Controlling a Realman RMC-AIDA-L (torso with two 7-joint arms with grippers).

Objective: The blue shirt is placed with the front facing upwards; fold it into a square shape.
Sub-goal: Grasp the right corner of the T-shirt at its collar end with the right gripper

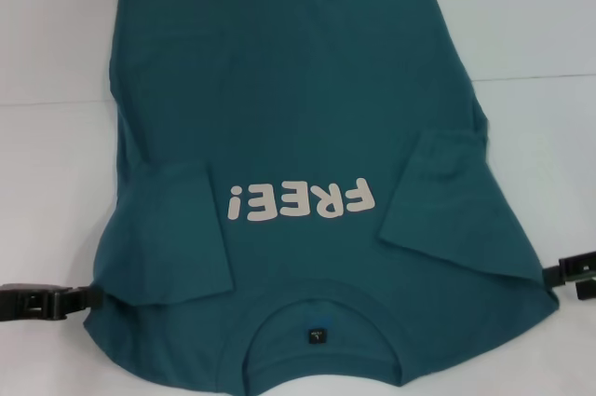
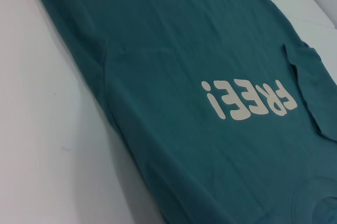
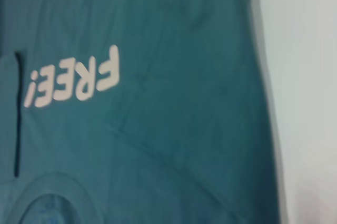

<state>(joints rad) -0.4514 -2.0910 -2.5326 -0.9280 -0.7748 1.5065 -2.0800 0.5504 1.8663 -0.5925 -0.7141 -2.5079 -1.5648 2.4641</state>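
Lying front-up on the table (image 1: pixel 56 42): the blue shirt (image 1: pixel 307 107), sleeves folded inward. Flanking its shoulders – head view only – left claw (image 1: pixel 79 297), right claw (image 1: pixel 554 273); left gripping the shirt, right open.

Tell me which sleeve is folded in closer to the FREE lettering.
The left sleeve, on the robot's left: its edge nearly meets the lettering; the right sleeve stops short.

The blue shirt (image 1: pixel 307 107) lies flat, front up, both sleeves folded inward.
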